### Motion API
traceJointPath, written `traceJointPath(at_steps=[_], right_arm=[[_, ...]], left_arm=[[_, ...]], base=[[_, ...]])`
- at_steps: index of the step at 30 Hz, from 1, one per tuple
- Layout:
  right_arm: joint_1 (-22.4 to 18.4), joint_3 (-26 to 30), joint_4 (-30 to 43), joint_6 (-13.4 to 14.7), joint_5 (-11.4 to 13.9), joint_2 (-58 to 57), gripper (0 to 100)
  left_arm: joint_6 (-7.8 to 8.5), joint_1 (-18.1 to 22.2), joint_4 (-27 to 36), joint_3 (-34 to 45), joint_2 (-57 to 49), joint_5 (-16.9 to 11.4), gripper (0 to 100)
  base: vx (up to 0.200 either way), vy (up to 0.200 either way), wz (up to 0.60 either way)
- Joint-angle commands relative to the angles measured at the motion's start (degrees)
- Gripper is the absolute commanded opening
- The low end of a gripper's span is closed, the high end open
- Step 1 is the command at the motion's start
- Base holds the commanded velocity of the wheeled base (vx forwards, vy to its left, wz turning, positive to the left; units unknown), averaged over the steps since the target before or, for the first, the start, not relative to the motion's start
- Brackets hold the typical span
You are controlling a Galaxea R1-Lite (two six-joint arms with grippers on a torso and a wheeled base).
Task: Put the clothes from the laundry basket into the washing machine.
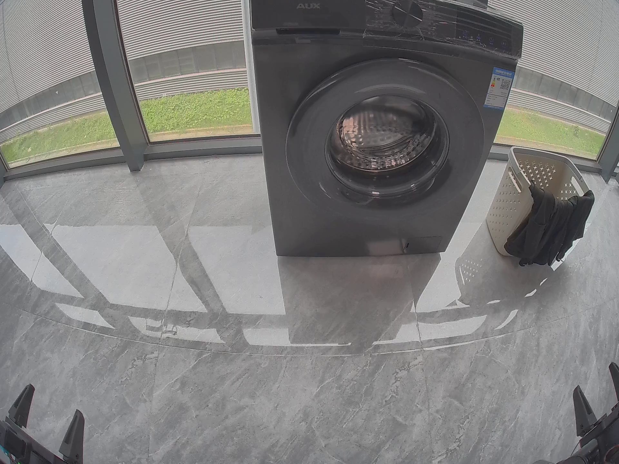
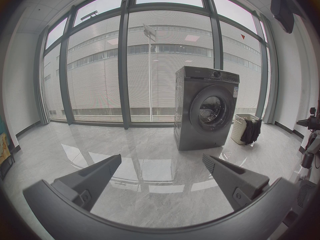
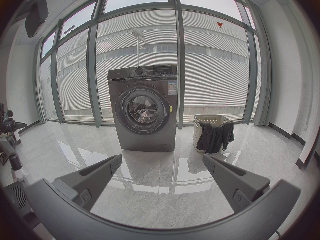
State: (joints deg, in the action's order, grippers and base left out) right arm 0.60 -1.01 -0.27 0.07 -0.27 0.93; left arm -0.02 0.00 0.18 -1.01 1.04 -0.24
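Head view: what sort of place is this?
Probably a test room, not a home: dark grey front-loading washing machine on glossy grey tiled floor, floor-to-ceiling windows behind, white perforated laundry basket beside it.

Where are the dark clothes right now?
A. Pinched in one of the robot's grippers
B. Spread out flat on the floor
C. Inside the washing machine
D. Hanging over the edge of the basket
D: the dark clothes are draped over the rim of the white basket, which stands on the floor beside the washing machine.
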Motion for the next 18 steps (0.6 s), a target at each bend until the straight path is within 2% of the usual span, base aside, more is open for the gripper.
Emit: traceJointPath(at_steps=[1, 18], right_arm=[[0.02, 1.01, -0.08, 0.01, 0.00, -0.31, 100], [0.02, 1.01, 0.00, 0.01, 0.09, -0.31, 100]], left_arm=[[0.02, 0.00, -0.01, 1.01, -0.95, -0.02, 100], [0.02, 0.00, -0.01, 1.01, -0.95, -0.02, 100]], base=[[0.000, 0.000, 0.00], [0.000, 0.000, 0.00]])
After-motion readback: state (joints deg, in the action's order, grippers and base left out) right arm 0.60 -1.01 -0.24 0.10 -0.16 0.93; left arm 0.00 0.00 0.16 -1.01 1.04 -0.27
